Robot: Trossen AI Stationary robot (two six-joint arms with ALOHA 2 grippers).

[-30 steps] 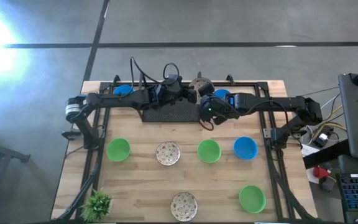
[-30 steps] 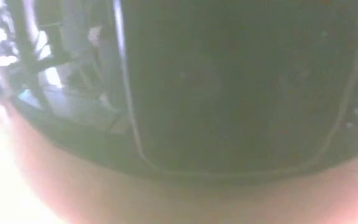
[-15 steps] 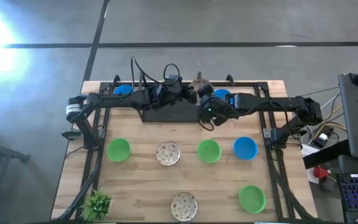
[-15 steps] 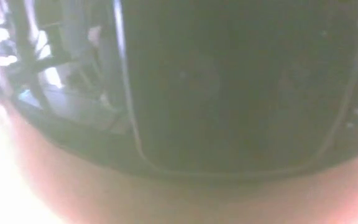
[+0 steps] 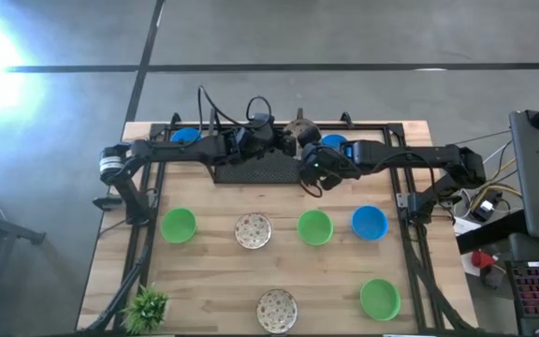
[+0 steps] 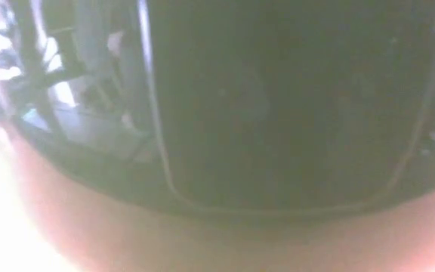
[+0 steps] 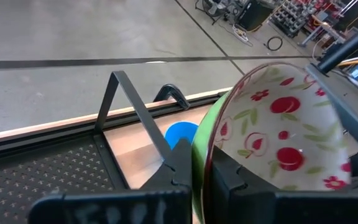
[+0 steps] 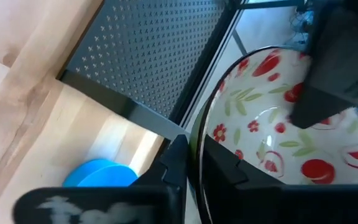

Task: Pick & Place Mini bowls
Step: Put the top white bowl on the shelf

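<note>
A white mini bowl with a red pattern [image 5: 299, 126] is held up over the far middle of the table, above the black mesh tray [image 5: 255, 172]. Its outer side shows green in the left wrist view. My left gripper [image 7: 199, 163] reaches it from the table's left and my right gripper [image 8: 195, 158] from the right; both are shut on its rim. Several more mini bowls rest on their bases on the wood: green [image 5: 178, 226], patterned [image 5: 253, 230], green [image 5: 314, 227], blue [image 5: 370, 223], patterned [image 5: 277, 310], green [image 5: 380, 299]. My left gripper pinches the bowl's rim [image 7: 207, 140], one finger on the green outer side and one inside the hollow. The fingers come nearly level from the table's left. The bowl stands on edge, lifted clear of the tray. My right gripper pinches the rim [image 8: 196, 134] at another place, one finger outside and one inside the hollow. It slants down from the table's right. The bowl stands on edge between the two grippers, clear of the tray.
Two blue bowls [image 5: 185, 136] [image 5: 333, 142] lie at the far edge, on either side of the mesh tray. A small spiky plant [image 5: 146, 306] stands at the near left corner. Black frame rails run along the table's sides. The low view is blocked by something dark and blurred.
</note>
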